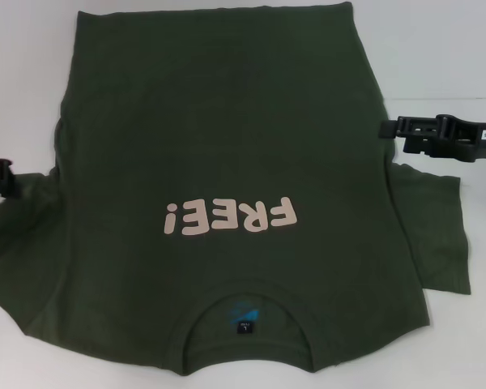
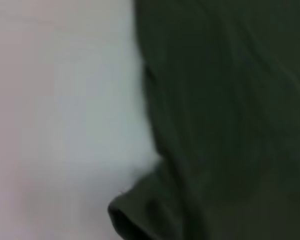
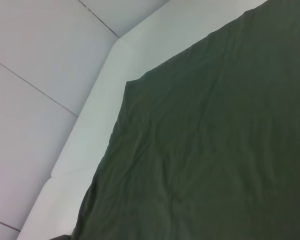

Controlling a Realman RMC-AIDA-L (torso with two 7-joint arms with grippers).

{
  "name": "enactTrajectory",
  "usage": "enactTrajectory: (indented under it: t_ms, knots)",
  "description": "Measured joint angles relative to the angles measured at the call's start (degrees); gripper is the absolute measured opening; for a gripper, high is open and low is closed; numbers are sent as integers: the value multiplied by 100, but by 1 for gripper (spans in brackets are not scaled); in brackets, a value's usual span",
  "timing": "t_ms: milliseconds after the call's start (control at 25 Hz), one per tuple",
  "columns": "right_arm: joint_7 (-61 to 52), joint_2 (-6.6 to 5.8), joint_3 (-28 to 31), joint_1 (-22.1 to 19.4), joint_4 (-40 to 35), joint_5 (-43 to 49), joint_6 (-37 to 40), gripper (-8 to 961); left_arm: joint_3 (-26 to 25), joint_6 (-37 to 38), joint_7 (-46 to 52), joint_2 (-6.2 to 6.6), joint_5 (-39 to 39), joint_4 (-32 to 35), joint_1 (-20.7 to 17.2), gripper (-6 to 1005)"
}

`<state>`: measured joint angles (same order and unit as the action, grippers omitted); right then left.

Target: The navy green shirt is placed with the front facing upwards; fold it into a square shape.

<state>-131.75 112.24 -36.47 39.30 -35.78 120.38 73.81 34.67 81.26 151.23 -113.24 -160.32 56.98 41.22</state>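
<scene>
White bench top (image 1: pixel 437 49) evenly lit, its far corner meeting pale tiled floor (image 3: pixel 35 50), thin dark grout lines

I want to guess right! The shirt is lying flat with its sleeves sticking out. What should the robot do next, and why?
Probably fold a sleeve in first. The shirt lies flat, print up, both sleeves spread sideways. The right end effector hangs by the right sleeve, the left end effector by the other. Nothing is folded yet.

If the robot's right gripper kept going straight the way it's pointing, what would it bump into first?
Probably the dark green shirt. The right gripper points inward across the table, its tip already at the shirt's edge. How high it is above the cloth is unclear, so it might skim over it.
</scene>
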Motion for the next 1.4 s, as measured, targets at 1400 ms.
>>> enactTrajectory:
  t_ms: [1400]
  knots:
    - [2, -16, -56, 16, 89, 65, -63, 835, 487, -248, 72, -109, 683, -1267, 1058, 0]
